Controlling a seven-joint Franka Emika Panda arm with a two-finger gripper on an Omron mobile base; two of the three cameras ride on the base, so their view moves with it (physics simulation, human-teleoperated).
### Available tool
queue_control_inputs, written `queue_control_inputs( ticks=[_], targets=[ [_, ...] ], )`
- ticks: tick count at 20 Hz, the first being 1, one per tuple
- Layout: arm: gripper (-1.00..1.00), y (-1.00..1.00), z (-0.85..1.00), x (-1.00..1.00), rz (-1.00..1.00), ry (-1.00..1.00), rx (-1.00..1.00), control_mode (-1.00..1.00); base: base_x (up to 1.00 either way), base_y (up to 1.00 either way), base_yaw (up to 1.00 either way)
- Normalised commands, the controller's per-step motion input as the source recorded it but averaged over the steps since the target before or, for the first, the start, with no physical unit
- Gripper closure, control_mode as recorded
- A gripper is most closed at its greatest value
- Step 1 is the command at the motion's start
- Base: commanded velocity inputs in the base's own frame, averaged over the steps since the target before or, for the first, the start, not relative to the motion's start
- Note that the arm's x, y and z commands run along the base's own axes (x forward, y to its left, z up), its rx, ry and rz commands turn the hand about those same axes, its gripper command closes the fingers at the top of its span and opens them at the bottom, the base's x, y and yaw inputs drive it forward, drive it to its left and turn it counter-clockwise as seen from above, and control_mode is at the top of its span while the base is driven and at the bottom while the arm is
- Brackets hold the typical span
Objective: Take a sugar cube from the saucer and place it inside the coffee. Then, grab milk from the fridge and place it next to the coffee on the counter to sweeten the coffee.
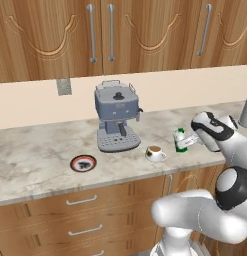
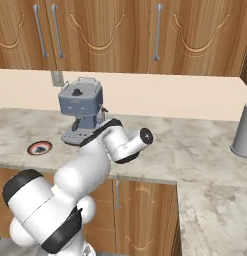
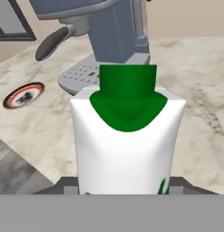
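My gripper (image 1: 189,142) is shut on the milk (image 1: 181,140), a white carton with a green top, held tilted just above the counter (image 1: 40,150). The carton sits right of the coffee (image 1: 155,152), a white cup of brown liquid on its white saucer, a short gap apart. In the hand view the milk (image 3: 127,136) stands close between the fingertips (image 3: 68,183) of my gripper (image 3: 124,186). The black saucer (image 1: 83,163) with the red-orange rim lies further left on the counter, also seen as the saucer (image 3: 24,95) and the saucer (image 2: 39,148). I cannot make out the sugar cube.
A blue-grey coffee machine (image 1: 116,117) stands behind the cup against the wall. A grey cylinder (image 2: 242,131) stands on the counter at the far right. Wooden wall cabinets (image 1: 110,35) hang above, and drawers (image 1: 82,202) run below the counter edge.
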Motion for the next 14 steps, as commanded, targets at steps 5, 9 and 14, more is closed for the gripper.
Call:
queue_control_inputs(
  ticks=[5, 9, 14],
  targets=[
    [1.00, 0.00, -0.32, 0.62, 0.05, 0.00, 0.01, -1.00, 0.00, 0.00, 0.00],
    [1.00, -0.15, -0.28, 0.58, 0.12, -0.01, 0.00, -1.00, 0.00, 0.00, 0.00],
    [-1.00, -0.34, -0.34, 0.14, 0.13, -0.17, 0.03, -1.00, 0.00, 0.00, 0.00]
  ],
)
